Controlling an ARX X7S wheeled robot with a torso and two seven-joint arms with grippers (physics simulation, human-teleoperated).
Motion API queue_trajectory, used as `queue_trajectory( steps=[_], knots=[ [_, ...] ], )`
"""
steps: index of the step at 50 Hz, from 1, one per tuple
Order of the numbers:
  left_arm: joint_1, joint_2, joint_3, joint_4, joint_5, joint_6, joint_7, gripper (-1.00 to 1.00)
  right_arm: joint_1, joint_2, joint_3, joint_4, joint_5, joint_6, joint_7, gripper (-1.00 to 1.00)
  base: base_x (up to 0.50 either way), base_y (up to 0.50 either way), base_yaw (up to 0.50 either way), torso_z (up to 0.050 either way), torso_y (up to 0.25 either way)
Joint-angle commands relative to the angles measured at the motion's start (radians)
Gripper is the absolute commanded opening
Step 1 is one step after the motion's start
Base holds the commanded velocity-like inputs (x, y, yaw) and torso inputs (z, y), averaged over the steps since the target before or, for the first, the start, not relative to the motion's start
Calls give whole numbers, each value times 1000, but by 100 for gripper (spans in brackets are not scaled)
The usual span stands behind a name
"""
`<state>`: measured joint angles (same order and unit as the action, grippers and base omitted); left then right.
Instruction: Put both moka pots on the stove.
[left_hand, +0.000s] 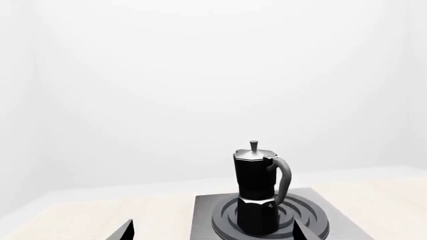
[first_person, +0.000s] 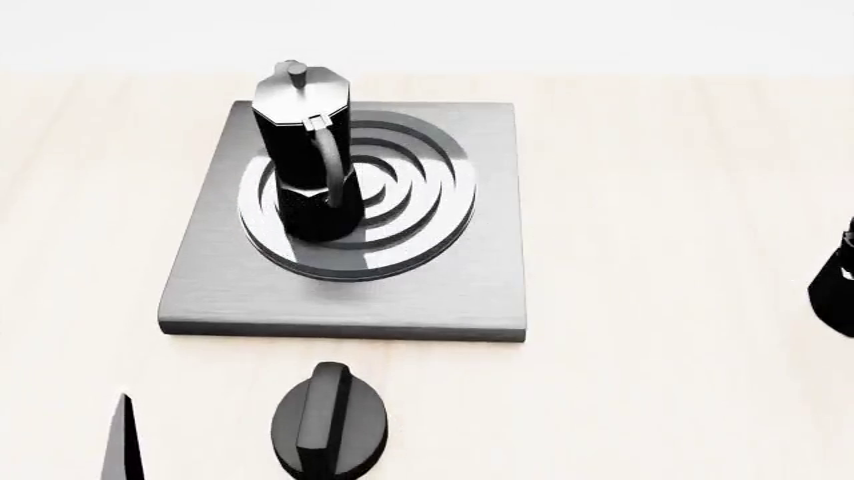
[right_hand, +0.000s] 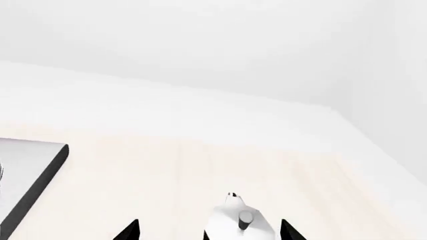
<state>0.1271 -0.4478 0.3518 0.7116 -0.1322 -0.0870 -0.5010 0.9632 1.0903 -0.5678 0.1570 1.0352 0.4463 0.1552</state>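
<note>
Left wrist: one pot (left_hand: 259, 192) upright on the stove (left_hand: 340, 212) burner, left gripper (left_hand: 212, 231) spread wide, empty. Head: stove on table (first_person: 667, 200), knob (first_person: 328, 422) near its front edge, second pot (first_person: 838, 277) far right on the table. Right wrist: right gripper (right_hand: 209, 230) spread wide, that pot's lid between its tips, contact unclear.

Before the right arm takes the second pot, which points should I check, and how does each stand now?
1. First pot on the stove: ok, upright on the burner rings.
2. Free space on the burner for another pot: ok, the right part is bare.
3. Second pot located: ok, below the right pincer, off the stove; the head view shows only its edge.
4. Right pincer open around it: ok, a fingertip shows on each side of the lid.
5. Left pincer clear of the first pot: ok, open, not holding it.
6. Handle direction of the second pot: cannot tell.
</note>
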Motion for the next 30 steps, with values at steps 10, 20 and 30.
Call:
queue_trajectory(
  steps=[10, 20, 30],
  knots=[
    [-1, -2, 4, -8, -3, 10, -2, 100, 140, -11, -71, 116, -57, 180, -81, 100, 0, 0, 0, 0, 0],
    [-2, -2, 7, -11, -4, 12, -3, 100, 195, -67, -113, 250, -115, 204, -145, 100, 0, 0, 0, 0, 0],
    [-11, 0, 18, -16, -4, 7, 1, 100, 226, -132, -160, 402, -165, 208, -228, 100, 0, 0, 0, 0, 0]
  ],
)
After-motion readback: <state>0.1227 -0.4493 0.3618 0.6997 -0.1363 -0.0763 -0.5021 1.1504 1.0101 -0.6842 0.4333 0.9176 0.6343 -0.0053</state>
